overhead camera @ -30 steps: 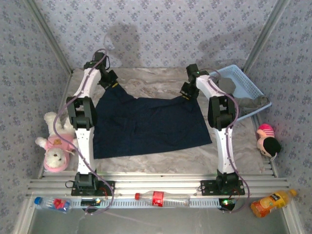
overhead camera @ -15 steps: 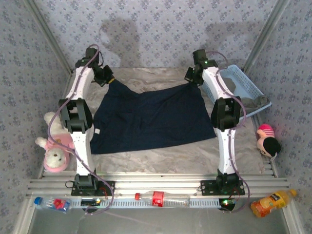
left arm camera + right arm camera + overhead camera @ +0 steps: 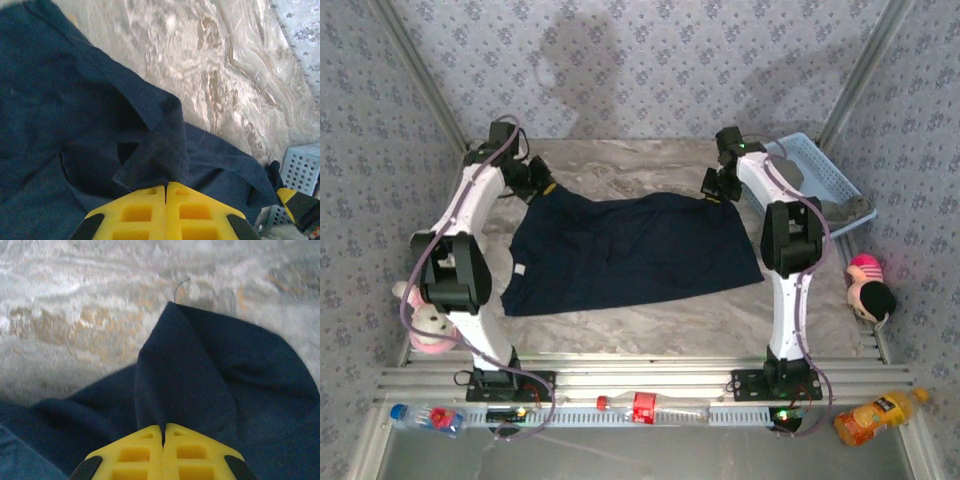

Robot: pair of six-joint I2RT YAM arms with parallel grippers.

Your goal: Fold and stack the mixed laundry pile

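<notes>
You can pass over the bare table (image 3: 650,320) on the near and far side of the navy T-shirt (image 3: 630,250); the basket (image 3: 825,175) closes the far right corner, the plush toy (image 3: 428,322) the left edge.

Robot test booth: wallpapered panels (image 3: 650,70), aluminium rails (image 3: 620,378).
</notes>
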